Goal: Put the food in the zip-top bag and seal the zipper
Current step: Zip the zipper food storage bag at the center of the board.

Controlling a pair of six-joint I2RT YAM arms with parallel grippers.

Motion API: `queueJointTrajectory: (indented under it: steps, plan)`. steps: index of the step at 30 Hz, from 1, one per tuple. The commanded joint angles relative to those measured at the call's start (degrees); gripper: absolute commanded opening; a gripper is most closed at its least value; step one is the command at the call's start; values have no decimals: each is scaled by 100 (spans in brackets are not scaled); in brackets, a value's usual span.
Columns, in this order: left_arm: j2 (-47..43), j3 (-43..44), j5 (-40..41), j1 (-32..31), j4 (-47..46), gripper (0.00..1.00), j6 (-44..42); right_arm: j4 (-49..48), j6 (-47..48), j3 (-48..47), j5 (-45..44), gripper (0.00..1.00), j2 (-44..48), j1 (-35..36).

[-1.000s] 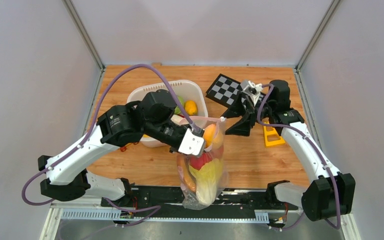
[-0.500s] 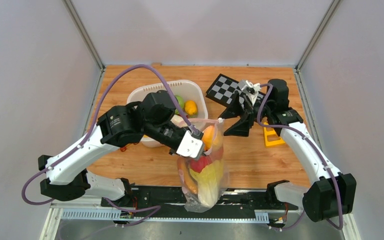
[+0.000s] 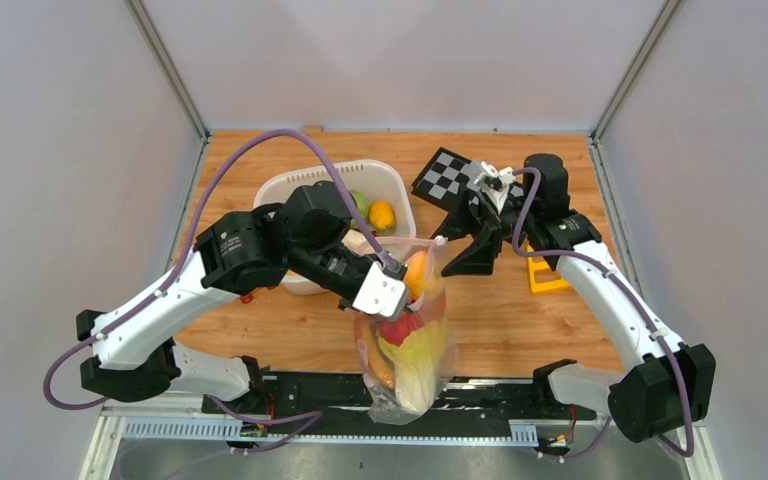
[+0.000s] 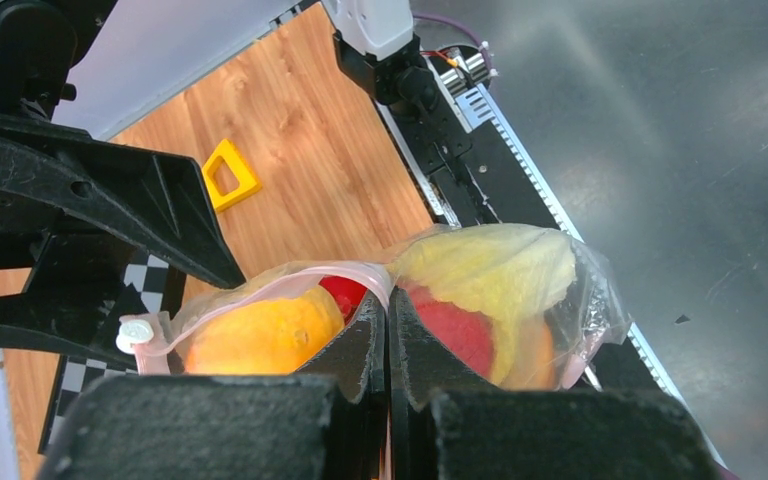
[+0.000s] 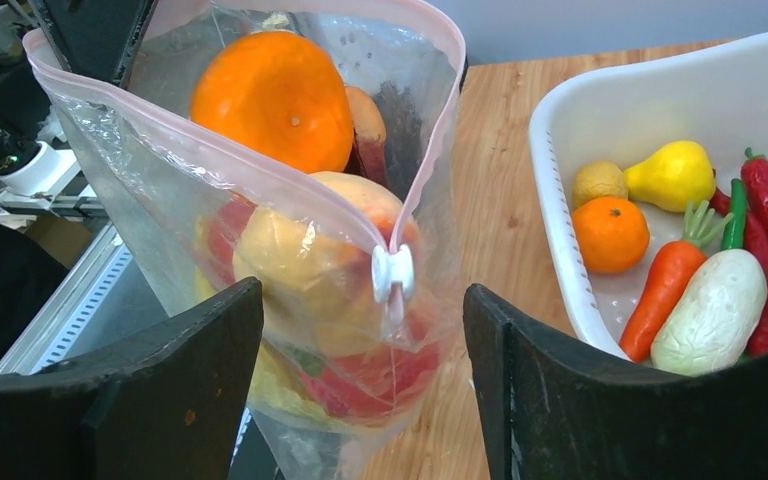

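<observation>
Overfull clear bag (image 5: 130, 190).
Left gripper (image 4: 388, 310) clamped on pink zipper strip (image 5: 210, 158), right gripper (image 5: 360, 295) spread; jam risk: orange toy fruit (image 5: 275, 95) ahead.

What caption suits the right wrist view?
Right gripper, jaws open, facing the white slider of the food-filled zip-top bag, basket of toy produce alongside.

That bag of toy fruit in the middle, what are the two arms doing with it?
The left hand is shut on the rim of the clear bag, holding it up. The bag already holds toy food, with an orange fruit on top. Its pink zipper is open. The right hand is open, facing the white slider without gripping it. More toy food, like a carrot, lies in the white basket.
</observation>
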State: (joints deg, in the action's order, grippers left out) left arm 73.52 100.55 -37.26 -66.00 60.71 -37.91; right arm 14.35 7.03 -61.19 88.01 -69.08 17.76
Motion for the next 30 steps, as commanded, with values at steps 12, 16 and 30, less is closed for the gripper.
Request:
queueJointTrajectory:
  steps: [12, 16, 30]
  plan:
    - [-374, -143, -90, -37, -518, 0, -86, 111, 97, -96, 16, 14, 167, 35]
    - [-427, -232, 33, -40, -559, 0, -72, 78, -20, -57, -287, 0, 350, 35]
    - [-1220, -2064, 3669, 18, -1976, 11, 1661, -1765, -1041, 674, -2957, 0, 1388, 17]
